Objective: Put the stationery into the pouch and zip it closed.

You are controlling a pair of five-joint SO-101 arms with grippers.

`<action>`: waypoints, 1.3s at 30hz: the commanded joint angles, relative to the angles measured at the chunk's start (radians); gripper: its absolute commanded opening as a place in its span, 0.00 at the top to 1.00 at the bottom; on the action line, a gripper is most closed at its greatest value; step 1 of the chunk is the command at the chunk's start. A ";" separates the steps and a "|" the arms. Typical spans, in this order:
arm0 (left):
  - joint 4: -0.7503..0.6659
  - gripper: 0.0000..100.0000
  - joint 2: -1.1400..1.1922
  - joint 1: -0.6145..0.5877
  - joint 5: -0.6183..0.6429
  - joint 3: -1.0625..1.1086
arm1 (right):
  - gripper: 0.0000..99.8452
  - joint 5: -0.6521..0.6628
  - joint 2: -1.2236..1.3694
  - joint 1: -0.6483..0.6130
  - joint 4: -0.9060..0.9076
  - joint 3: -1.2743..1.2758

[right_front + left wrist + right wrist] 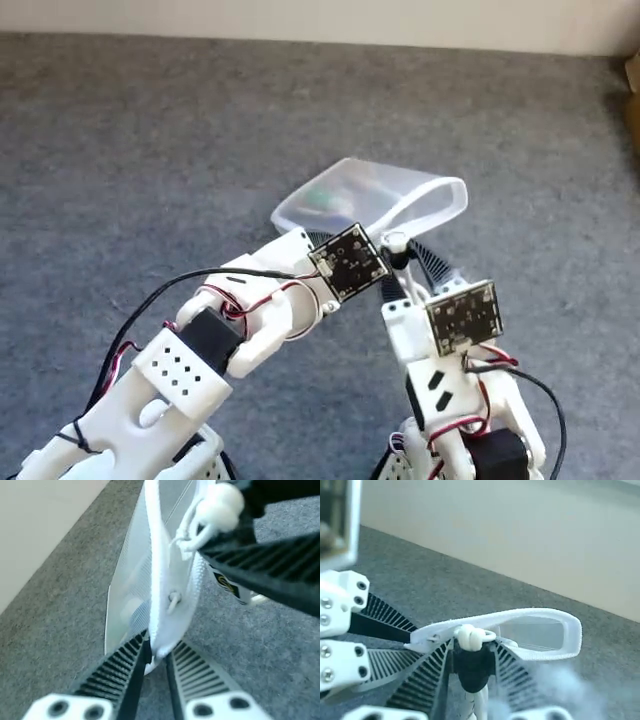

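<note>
Left gripper (pixel 157 648): black ribbed fingers pinched narrow on the near end of the translucent white zip pouch (pixel 385 195), at its zip edge.
Right gripper (pixel 473 647): just beside the left, fingers clamped on the black toggle of the white knotted cord.
Pouch: mouth gaping in a loop beyond the toggle, extending away from both grippers over the grey carpeted table (pixel 150 140).
Contents: a greenish item (pixel 325 198) shows through the wall, too blurred to identify.

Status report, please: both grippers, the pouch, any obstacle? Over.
Left gripper shut on end of translucent white pouch. Right gripper shut on black cord toggle. Pouch mouth mostly open, green item inside. No obstacle seen along zip.
</note>
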 commanded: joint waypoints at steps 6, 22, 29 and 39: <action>0.018 1.00 -0.013 -0.051 0.018 -0.002 | 1.00 -0.012 -0.007 0.067 -0.107 0.010; 0.018 1.00 -0.015 -0.051 0.017 0.013 | 1.00 -0.012 -0.007 0.203 -0.265 0.107; 0.018 1.00 -0.015 -0.039 0.017 0.007 | 1.00 -0.012 -0.007 0.182 -0.259 0.108; 0.014 0.81 -0.015 0.001 0.166 -0.030 | 1.00 -0.005 -0.007 0.088 -0.216 0.108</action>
